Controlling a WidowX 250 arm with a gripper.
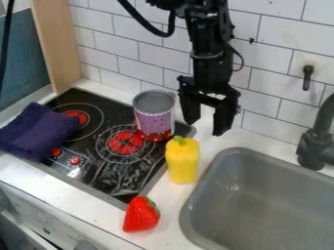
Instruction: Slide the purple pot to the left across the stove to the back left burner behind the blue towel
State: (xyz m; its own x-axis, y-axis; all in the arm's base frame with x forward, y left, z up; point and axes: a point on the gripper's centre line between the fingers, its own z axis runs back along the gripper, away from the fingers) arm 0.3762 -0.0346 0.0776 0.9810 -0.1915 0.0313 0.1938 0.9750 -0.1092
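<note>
Near the front corner of the stove (91, 173), a strawberry (141, 215). Between stove edge and sink (261, 156), a yellow pepper (182, 163). Over the stove's left edge, a purple towel (38, 132). On the stove, a can (154, 119) with patterned label. Beside it, black claw (206, 126), spread wide.

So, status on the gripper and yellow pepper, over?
Gripper open, empty. Yellow bell pepper upright on counter, untouched. Purple-labelled can close beside it.

The black arm (209, 46) hangs from the top edge, its pincer (205, 126) pointing down, fingers (223, 117) apart.
</note>
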